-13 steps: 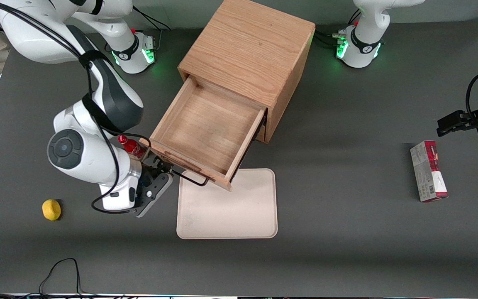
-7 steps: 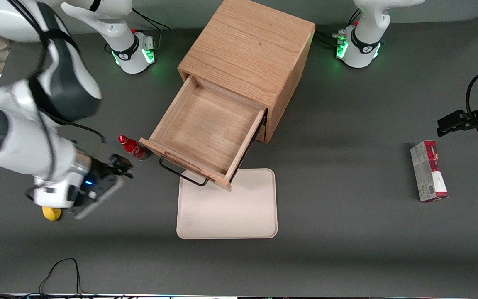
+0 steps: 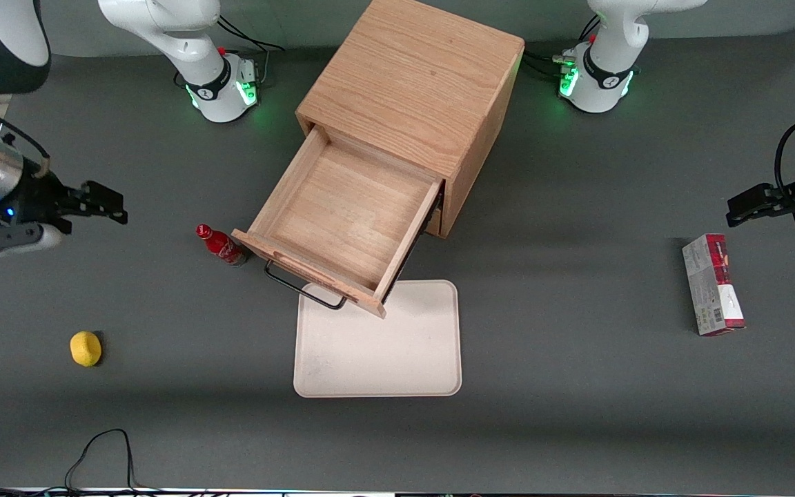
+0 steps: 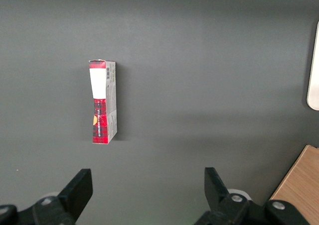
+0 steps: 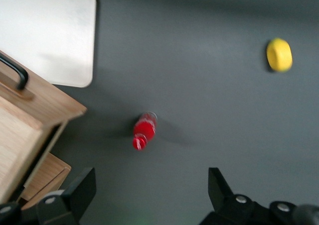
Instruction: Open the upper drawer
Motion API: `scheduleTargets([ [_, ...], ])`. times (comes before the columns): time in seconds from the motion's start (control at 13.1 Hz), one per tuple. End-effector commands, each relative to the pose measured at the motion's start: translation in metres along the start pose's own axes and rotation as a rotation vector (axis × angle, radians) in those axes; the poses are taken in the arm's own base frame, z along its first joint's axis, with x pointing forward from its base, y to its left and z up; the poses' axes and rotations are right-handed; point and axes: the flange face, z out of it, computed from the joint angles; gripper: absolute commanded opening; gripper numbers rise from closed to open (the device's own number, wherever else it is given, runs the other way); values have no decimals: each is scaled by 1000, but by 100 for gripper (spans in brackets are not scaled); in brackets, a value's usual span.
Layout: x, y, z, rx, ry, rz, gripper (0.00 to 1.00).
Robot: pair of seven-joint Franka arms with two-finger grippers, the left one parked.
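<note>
My gripper (image 3: 90, 205) hangs with fingers apart and empty, well off toward the working arm's end of the table (image 3: 577, 414). The upper drawer (image 3: 342, 221) stands pulled far out of the cabinet (image 3: 415, 83), its handle (image 3: 301, 290) overhanging the tray (image 3: 377, 345). I judge the opening done; next calls only for parking clear. The red bottle (image 3: 219, 245) stands just beside the drawer front, the yellow ball (image 3: 85, 348) nearer the camera; neither obstructs.

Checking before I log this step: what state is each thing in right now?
upper drawer: pulled well out, empty
handle: free, nothing gripping it
tool: open, empty, away toward the working arm's end of the table
red bottle: upright beside the drawer front
tray: empty
red box: lying flat
</note>
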Motion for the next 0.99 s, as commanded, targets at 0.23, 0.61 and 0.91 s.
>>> scheduleTargets([
  [0.23, -56, 6, -9, -1, -1, 71, 100],
  [0.61, -46, 6, -11, -6, 10, 121, 100],
  [0.91, -48, 0, -15, -10, 11, 189, 100],
])
